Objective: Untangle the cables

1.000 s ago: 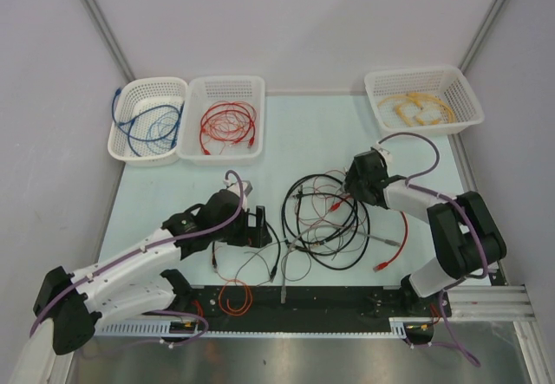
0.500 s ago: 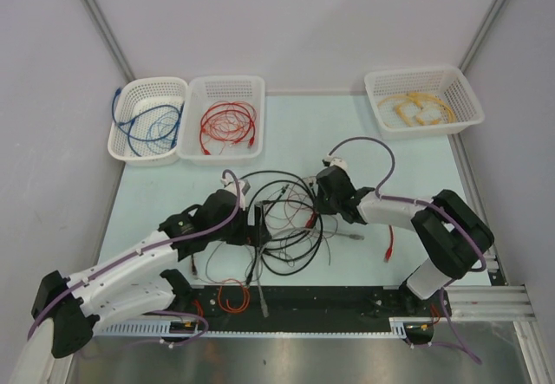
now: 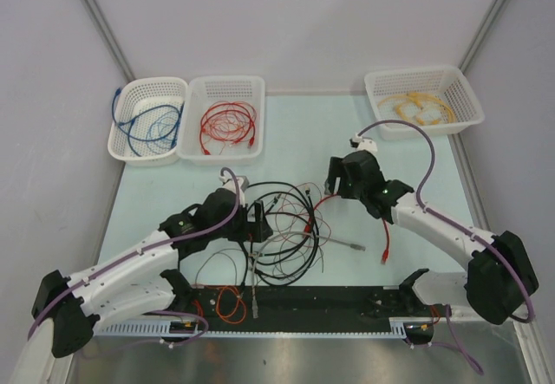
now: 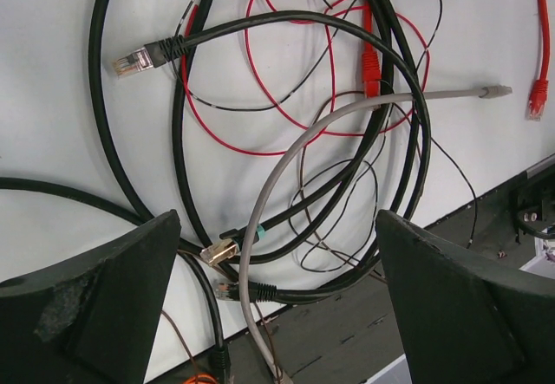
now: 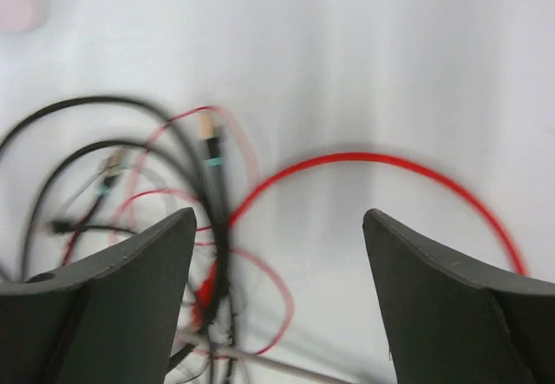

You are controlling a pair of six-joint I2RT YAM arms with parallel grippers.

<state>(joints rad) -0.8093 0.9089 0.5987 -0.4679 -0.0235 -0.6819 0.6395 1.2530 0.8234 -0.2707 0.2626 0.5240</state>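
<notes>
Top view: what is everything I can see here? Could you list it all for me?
Table: one, pale green, under everything.
Baskets: three, white, far edge; two left, one right.
Blue cables: one bundle, blue, leftmost basket.
Red bundle: one, red, middle basket.
Yellow cables: one bundle, yellow, right basket.
Tangle: one, black, red, grey and thin brown, table centre.
Red cable: one, red, trailing right of tangle.
Orange cable: one, orange, near edge.
Left arm, right arm: two, white and black.
Left pincer: open, at tangle's left.
Right pincer: open, over tangle's right.
</notes>
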